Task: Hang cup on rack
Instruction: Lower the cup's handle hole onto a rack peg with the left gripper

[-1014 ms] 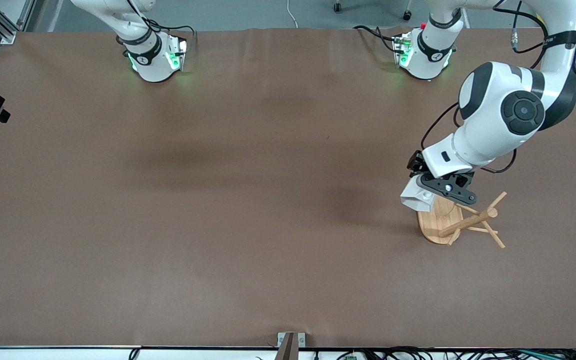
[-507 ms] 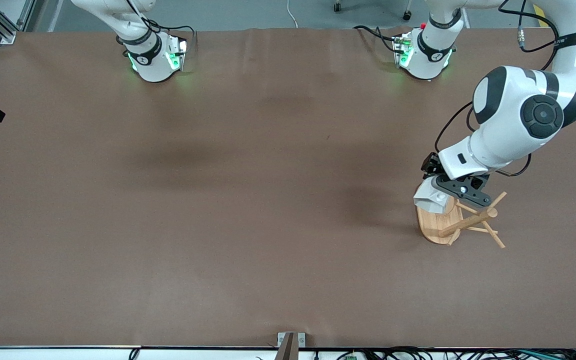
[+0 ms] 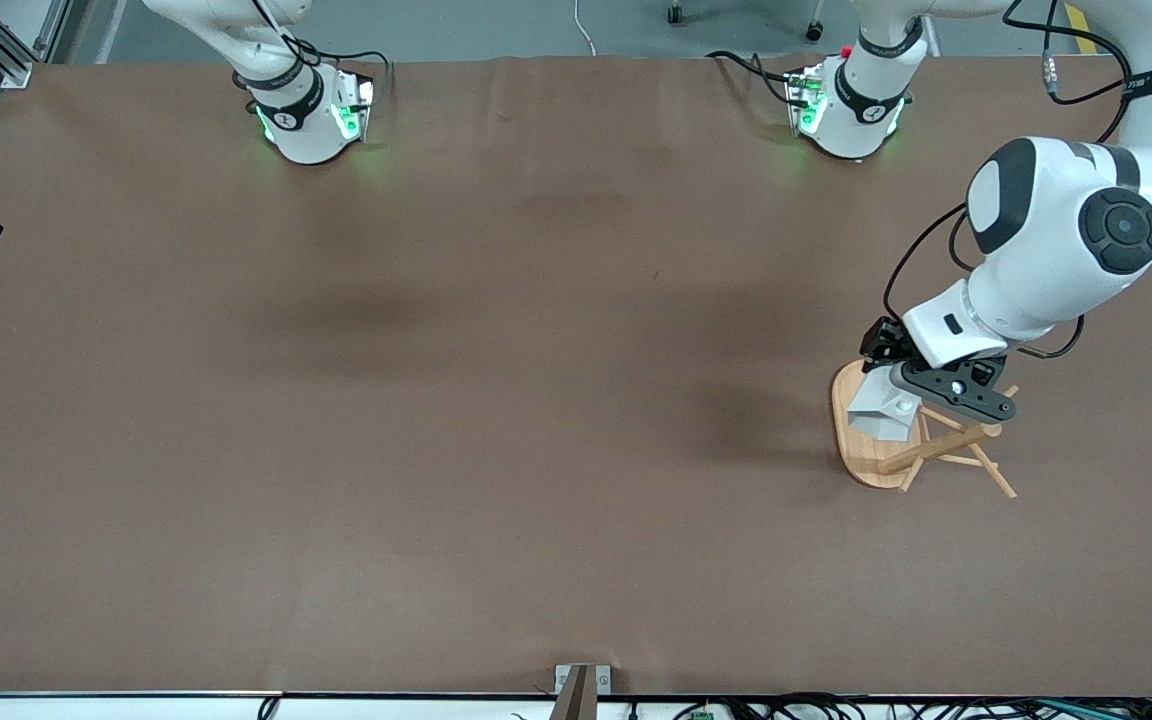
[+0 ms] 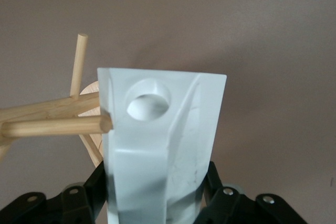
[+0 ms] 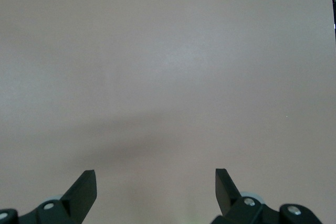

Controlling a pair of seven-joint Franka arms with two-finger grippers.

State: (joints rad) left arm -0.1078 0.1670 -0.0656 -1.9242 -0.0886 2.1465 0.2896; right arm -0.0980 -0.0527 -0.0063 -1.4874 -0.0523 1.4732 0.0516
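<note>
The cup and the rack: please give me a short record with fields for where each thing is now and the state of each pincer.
cup: white faceted cup, held over the rack's base
handle hole: round, a peg tip beside it, not yet through
rack: bamboo mug tree, toward the left arm's end of the table
left pincer: shut on the cup, over the rack
right pincer: open, holds nothing, waits over bare table

Cup (image 4: 163, 145): plain matte white, grey shading on facets, no print. Rack (image 3: 871, 462): pale bamboo tan, base, post & pegs alike. Table (image 3: 496, 400): uniform brown. Left gripper (image 3: 911, 395) & right gripper (image 5: 156, 184): black fingers; arms white w/ black joints.
</note>
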